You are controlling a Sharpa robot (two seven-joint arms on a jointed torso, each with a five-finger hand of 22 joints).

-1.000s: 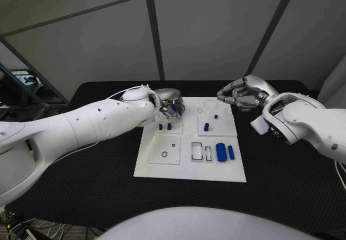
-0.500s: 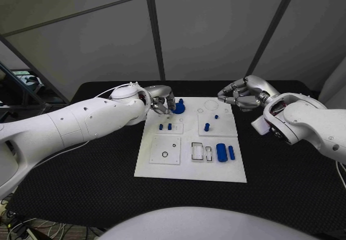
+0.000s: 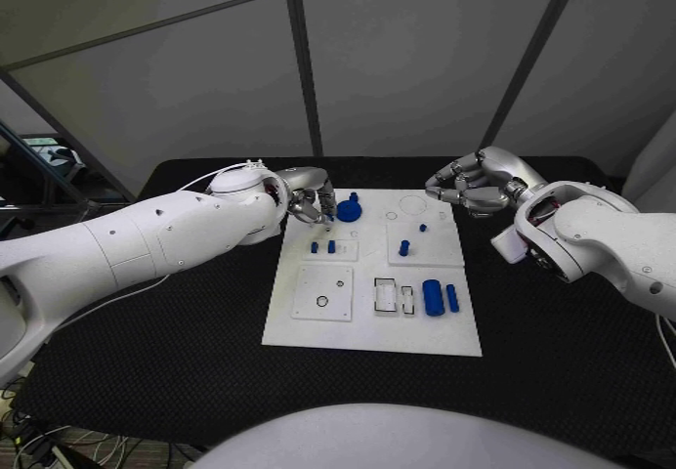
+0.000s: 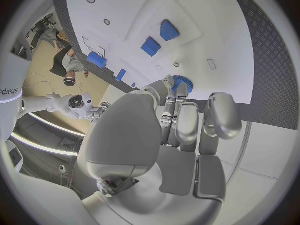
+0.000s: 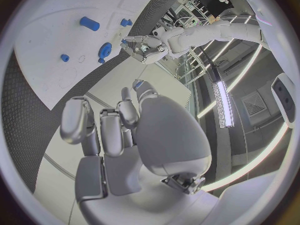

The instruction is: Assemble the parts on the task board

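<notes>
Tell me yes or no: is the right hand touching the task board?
No, the right hand hangs beyond the far right corner of the task board, clear of it.

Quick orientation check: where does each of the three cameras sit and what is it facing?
Head view: on the head, looking down at the white task board; both arms show.
Left wrist view: behind the left hand, facing the round blue gear-like part.
Right wrist view: behind the right hand, facing across the board toward the left hand.
All three share that gear part.
</notes>
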